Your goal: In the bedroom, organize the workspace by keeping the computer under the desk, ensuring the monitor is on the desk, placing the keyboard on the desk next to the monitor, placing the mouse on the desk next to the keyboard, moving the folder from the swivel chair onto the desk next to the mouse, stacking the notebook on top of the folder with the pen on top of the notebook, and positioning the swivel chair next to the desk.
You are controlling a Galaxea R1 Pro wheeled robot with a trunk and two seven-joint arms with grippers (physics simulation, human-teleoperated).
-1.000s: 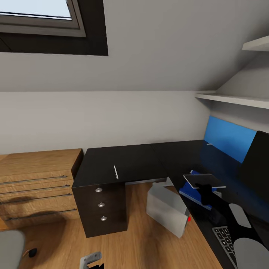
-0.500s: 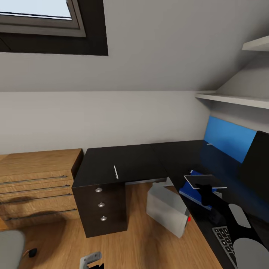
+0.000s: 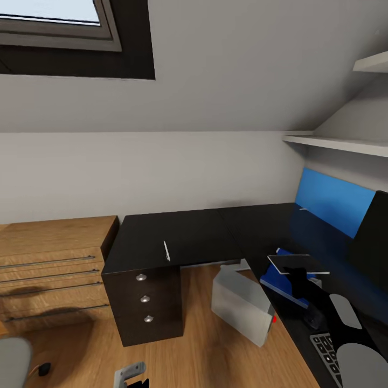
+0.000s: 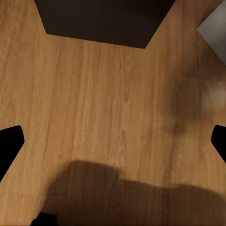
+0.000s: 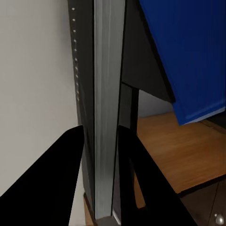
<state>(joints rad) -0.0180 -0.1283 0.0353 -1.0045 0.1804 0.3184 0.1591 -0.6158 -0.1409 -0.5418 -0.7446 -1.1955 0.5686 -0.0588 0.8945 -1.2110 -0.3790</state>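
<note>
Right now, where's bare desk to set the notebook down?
Free: the desk's left wing, past the pen, and the corner by the blue back panel. Crowded: the right run, with the folder, keyboard and monitor.

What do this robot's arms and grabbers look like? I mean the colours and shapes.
The right arm is black with smooth, rounded light-grey shell panels. Its right tool has two plain black fingers that narrow toward the tips. The left tool has matching black fingertips, and the head view shows a light-grey body behind them. I can't make out any cables or markings.
</note>
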